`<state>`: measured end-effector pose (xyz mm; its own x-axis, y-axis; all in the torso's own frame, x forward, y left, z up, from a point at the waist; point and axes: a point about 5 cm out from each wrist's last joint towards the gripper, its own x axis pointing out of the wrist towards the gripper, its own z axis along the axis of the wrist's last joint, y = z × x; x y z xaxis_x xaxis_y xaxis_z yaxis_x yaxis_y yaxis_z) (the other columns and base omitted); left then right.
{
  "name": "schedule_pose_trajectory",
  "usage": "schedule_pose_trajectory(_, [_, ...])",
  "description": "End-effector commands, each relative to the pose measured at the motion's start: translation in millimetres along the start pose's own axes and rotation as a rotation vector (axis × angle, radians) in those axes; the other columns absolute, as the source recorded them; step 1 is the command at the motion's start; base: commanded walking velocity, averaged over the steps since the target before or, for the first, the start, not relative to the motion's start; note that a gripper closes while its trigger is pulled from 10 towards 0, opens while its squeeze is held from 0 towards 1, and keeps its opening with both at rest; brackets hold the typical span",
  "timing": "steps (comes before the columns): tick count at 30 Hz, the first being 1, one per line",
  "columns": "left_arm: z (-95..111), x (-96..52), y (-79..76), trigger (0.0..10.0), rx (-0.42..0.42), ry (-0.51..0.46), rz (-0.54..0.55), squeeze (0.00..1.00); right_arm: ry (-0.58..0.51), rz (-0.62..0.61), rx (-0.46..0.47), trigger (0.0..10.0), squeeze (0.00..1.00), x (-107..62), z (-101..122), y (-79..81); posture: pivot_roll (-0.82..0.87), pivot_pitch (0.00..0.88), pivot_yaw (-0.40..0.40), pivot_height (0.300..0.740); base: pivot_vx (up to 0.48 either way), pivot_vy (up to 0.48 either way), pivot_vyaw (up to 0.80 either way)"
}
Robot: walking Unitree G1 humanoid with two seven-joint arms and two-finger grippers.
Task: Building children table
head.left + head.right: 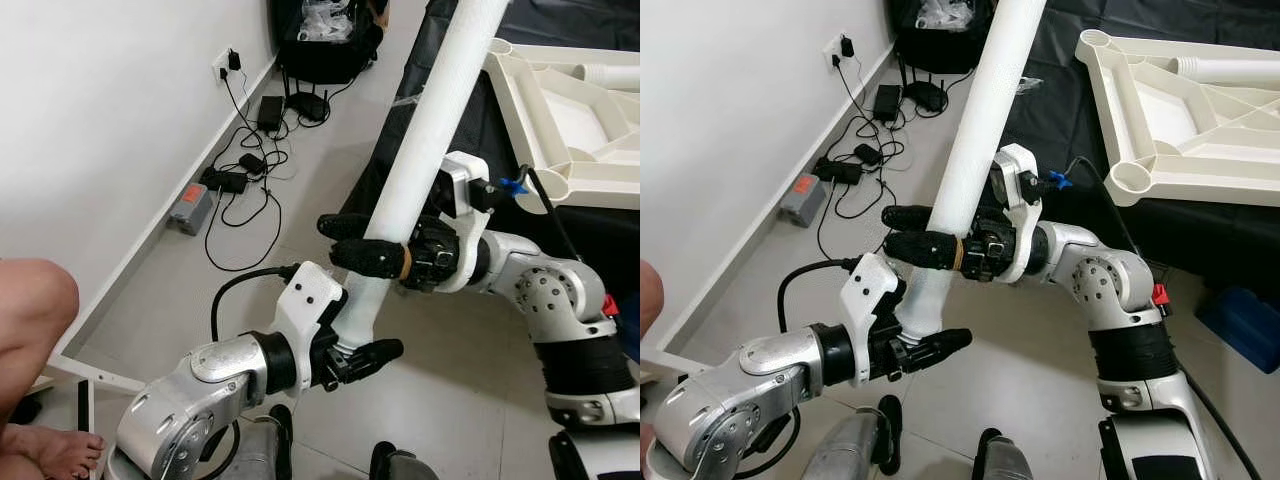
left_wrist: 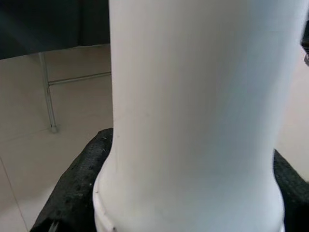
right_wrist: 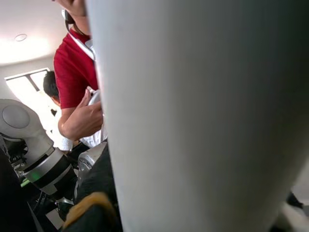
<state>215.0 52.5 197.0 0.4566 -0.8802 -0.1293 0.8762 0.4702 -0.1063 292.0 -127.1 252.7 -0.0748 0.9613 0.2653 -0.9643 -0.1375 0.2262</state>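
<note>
Left eye view: A long white table leg slants up from the lower centre toward the top of the frame. The left tool pinches the leg near its lower, narrowed end, one black finger reaching out on the near side. The right tool pinches the same leg higher up, its two black fingers wrapped around the tube. The white tabletop lies upside down on a black sheet at the upper right, with a round socket at its near corner. Power adapters and cables lie on the tiled floor along the wall. A person's bare knee and foot are at the left edge.

Right eye view: The same scene; the right tool clamps the leg above the left tool. A second white leg lies across the upturned tabletop.

Left wrist view: The leg stands close to the lens between two black fingers, with its rim at the base.

Right wrist view: The leg covers most of the frame. Beside it a person in a red shirt is seen, and a grey robot joint.
</note>
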Motion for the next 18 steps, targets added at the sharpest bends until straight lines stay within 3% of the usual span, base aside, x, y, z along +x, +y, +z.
schedule_pose_trajectory(1, [-8.0, 3.1, -9.2, 10.0, -0.018, 0.047, -0.049, 0.0, 0.01, 0.078, 0.008, 0.0, 0.0, 10.4, -0.7, 3.7, 0.17, 0.265, -0.001, 0.74, 0.0, 0.0, 0.0])
schedule_pose_trajectory(13, [-12.7, 3.2, -5.1, 10.0, -0.028, 0.09, -0.022, 0.0, 0.016, 0.1, 0.032, 0.0, 0.0, 10.3, -3.3, 5.7, 0.17, 0.271, -0.001, 0.74, 0.0, 0.0, 0.0])
schedule_pose_trajectory(14, [-12.7, 3.2, -4.7, 10.0, -0.039, 0.083, -0.017, 1.0, 0.016, 0.102, 0.033, 0.0, 0.0, 10.6, -3.4, 6.4, 0.17, 0.271, -0.001, 0.74, 0.0, 0.0, 0.0])
schedule_pose_trajectory(18, [-9.7, 2.7, -5.4, 10.0, -0.054, 0.056, -0.028, 1.0, 0.012, 0.107, 0.037, 0.0, 0.0, 11.0, -2.9, 7.2, 0.17, 0.271, -0.002, 0.74, 0.0, 0.0, 0.0])
